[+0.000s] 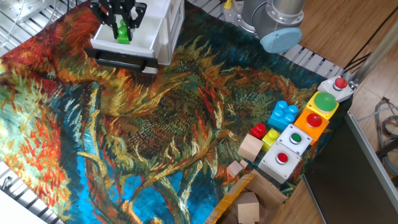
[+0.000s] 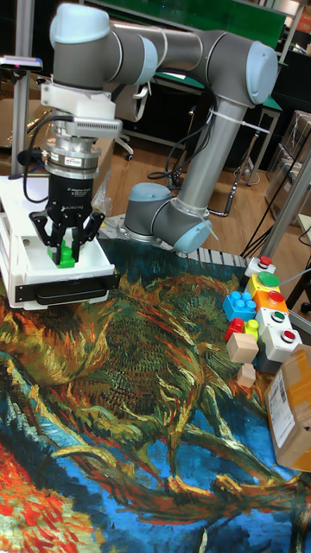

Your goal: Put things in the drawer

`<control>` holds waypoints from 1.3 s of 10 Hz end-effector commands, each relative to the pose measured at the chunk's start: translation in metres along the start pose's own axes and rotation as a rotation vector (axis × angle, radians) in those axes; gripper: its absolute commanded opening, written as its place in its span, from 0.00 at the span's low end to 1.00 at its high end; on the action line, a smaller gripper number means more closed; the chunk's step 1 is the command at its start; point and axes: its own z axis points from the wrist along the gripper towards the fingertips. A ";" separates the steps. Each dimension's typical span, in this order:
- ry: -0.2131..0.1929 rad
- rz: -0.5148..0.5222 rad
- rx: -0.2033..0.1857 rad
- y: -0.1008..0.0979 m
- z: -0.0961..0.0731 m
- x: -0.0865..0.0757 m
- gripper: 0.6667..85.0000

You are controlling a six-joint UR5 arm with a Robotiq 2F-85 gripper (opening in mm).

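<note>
Gripper (image 2: 67,244) fingers hang closed, gripping a brick, over the white drawer (image 2: 95,268). Between and just below its tips, the green brick (image 2: 64,255) is still held inside the drawer, so this piece is not yet released. Far off to the side, other coloured blocks (image 1: 283,114) remain beside a button box (image 1: 297,138).
</note>
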 end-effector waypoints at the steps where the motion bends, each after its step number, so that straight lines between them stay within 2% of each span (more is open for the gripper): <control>1: -0.001 -0.029 0.019 -0.005 -0.001 -0.008 0.19; 2: -0.010 -0.043 0.008 -0.002 -0.001 -0.012 0.40; 3: 0.000 -0.057 -0.004 0.001 -0.001 -0.011 0.42; 8: 0.013 -0.093 -0.004 0.002 -0.004 -0.009 0.54; 10: 0.023 -0.094 0.000 0.002 -0.019 -0.009 0.54; 13: 0.024 -0.112 -0.029 0.010 -0.050 -0.010 0.53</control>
